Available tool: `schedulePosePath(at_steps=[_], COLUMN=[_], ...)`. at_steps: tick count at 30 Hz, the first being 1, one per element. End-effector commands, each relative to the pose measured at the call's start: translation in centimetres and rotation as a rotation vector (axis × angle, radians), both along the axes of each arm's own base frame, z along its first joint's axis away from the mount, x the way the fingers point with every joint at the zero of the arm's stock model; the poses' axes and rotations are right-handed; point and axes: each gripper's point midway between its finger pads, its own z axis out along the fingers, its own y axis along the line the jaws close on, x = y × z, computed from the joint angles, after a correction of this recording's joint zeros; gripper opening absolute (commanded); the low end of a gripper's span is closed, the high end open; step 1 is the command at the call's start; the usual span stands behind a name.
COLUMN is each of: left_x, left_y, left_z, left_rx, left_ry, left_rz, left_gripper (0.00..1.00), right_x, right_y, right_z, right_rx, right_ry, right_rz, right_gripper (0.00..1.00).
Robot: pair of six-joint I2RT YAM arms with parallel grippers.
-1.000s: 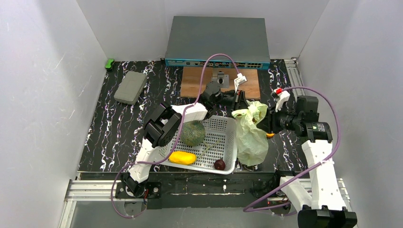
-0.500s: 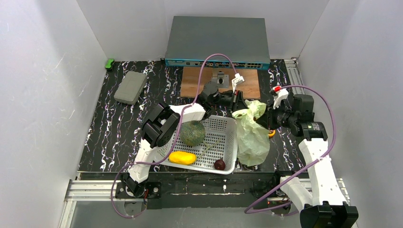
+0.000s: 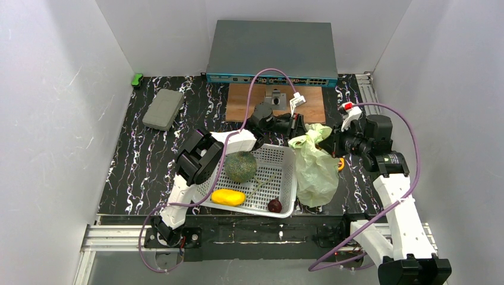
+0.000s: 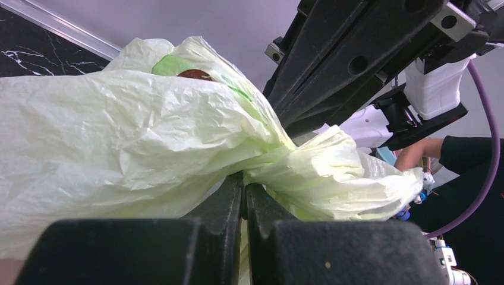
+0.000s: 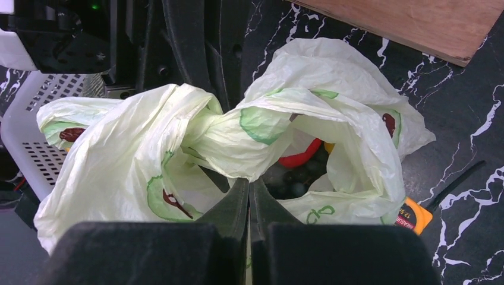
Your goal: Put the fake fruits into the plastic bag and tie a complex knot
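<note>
**Both hands pinched on the bag's mouth, three fruits lying in the basket**

The melon (image 3: 241,166), mango (image 3: 228,197) and plum (image 3: 274,205) lay in the white basket (image 3: 289,178). Just right of it on the counter (image 3: 148,160) slumped the plastic bag (image 3: 315,175), with a red fruit (image 5: 300,155) and dark grapes (image 5: 291,181) showing inside. The left hand (image 4: 243,181) was clamped on a twisted fold at the mouth, and the right hand (image 5: 249,187) on the rim opposite. The film looked thin, limp and slippery, so bunched folds seemed the safest hold.
</note>
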Motion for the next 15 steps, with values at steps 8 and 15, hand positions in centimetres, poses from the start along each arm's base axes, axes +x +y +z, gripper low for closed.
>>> schedulePosePath(at_steps=[8, 15], left_x=[0.6, 0.7], left_y=[0.0, 0.3], left_z=[2.9, 2.6], left_rx=[-0.053, -0.053], left_ry=[-0.01, -0.014], left_rz=[0.033, 0.038], left_gripper=[0.0, 0.0], right_x=[-2.4, -4.4], right_y=[0.7, -1.3], right_z=[3.6, 5.1], right_rx=[0.015, -0.097], right_ry=[-0.013, -0.005], right_rz=[0.064, 0.02], right_gripper=[0.49, 0.69])
